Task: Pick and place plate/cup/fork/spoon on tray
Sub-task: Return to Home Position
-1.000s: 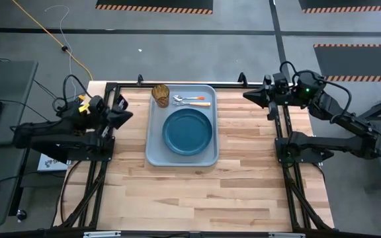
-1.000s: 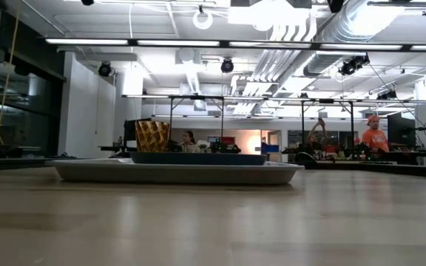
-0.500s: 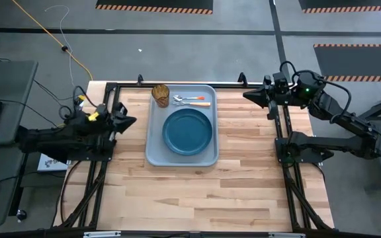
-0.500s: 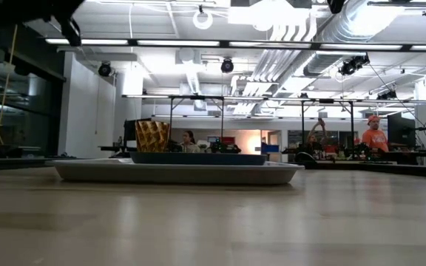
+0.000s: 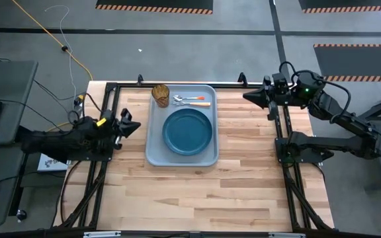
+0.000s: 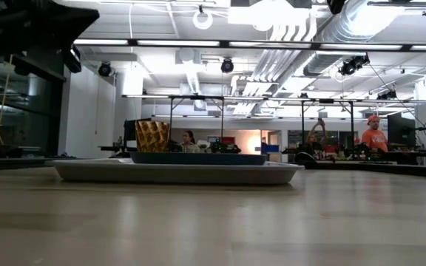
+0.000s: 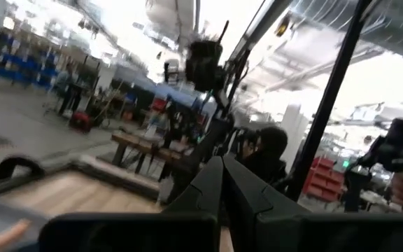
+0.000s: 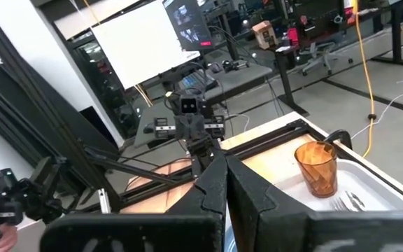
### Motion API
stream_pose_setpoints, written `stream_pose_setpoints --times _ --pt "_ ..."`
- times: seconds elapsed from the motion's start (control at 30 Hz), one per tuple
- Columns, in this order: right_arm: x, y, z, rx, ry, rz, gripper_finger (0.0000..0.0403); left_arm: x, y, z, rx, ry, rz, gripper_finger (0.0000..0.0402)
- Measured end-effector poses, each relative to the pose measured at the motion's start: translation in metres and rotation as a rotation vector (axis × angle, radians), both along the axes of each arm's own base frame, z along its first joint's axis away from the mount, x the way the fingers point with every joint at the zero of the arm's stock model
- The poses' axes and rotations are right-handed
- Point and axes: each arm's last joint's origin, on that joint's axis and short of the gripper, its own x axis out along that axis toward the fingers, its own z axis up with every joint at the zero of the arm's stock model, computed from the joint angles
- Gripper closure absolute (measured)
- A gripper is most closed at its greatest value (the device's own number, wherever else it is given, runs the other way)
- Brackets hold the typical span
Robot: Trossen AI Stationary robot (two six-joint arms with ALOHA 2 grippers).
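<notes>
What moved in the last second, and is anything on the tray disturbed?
The left gripper moved down at the table's left edge, empty. The right gripper, tray, plate, fork and spoon stayed put.

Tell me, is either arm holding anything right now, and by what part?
Nothing. The left tool and right tool are both shut and empty, clear of the tray.

Light wooden plank worktop (image 5: pixel 197 192), viewed from above, occupying the centre and lower half of the frame. Lying directly on it is one grey-blue tray (image 5: pixel 154 157), at upper centre, long side vertical, close to the worktop's upper edge.
</notes>
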Motion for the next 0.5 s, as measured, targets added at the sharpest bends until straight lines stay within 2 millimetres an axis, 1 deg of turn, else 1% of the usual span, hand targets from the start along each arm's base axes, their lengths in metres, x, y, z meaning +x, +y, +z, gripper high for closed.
stream_pose_setpoints --times 0.23,0.3,0.4,0.5 --pt "0.000 0.000 0.000 0.067 0.000 0.013 0.0403 0.001 0.000 -0.011 0.013 0.113 0.002 0.0402" --pt "0.000 0.001 0.000 0.080 -0.001 0.022 0.0403 0.001 -0.001 -0.015 0.017 0.159 -0.040 0.0402" --pt "0.000 0.001 0.000 0.099 -0.001 0.038 0.0403 0.000 -0.004 -0.024 -0.026 0.241 -0.138 0.0402" --pt "0.000 0.002 0.000 0.104 -0.001 0.048 0.0403 -0.002 -0.005 -0.029 -0.047 0.283 -0.178 0.0401"
